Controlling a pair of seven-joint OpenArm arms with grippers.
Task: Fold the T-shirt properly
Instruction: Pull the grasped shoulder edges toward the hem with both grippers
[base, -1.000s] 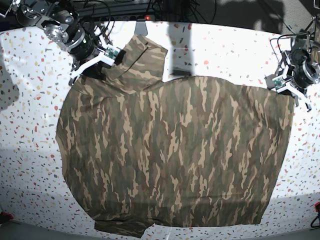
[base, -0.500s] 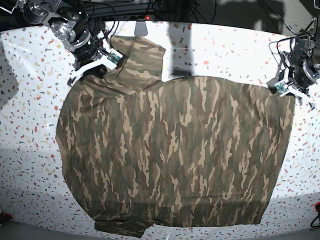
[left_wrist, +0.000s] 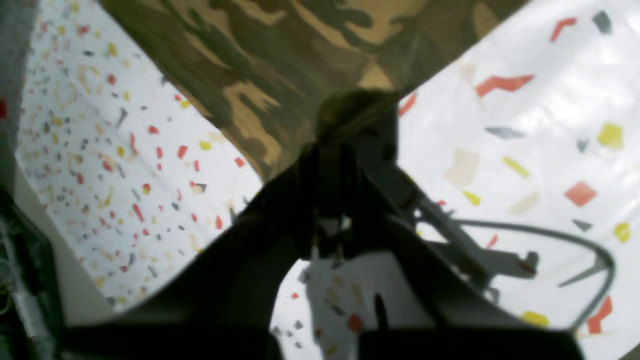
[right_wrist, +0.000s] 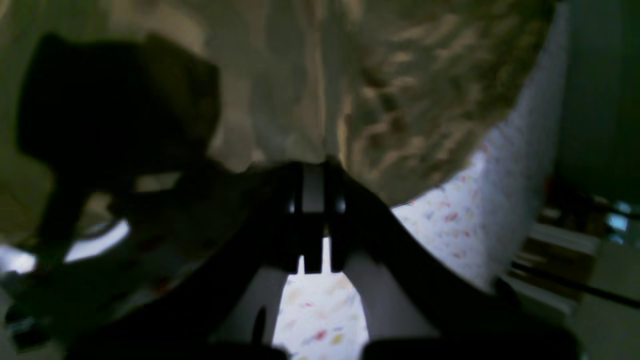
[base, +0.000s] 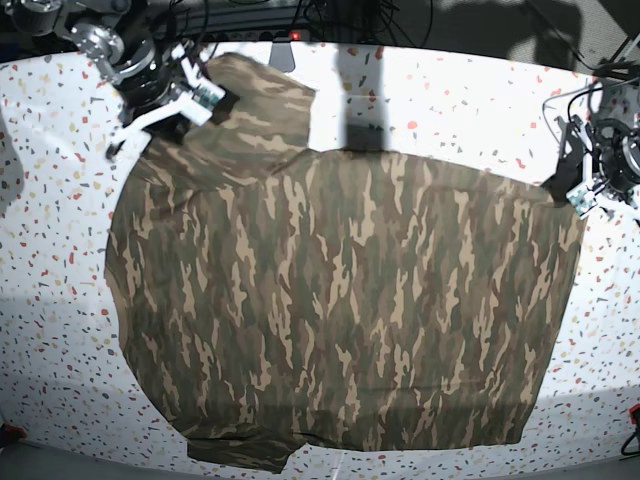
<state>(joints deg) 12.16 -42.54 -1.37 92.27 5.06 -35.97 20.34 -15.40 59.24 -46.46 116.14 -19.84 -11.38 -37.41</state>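
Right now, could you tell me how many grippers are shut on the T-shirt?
2: the right gripper pinches the T-shirt near its sleeve; the left gripper pinches the opposite far corner.

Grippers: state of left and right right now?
Left gripper: closed, pinching a corner of the T-shirt.
Right gripper: closed on the T-shirt's edge, near the sleeve.

T-shirt (base: 340, 310) across most of table (base: 450, 110)

A white table (base: 450, 110) with red, yellow and grey speckles is filling the frame. Dark cables (base: 250, 15) are lying along the top edge.
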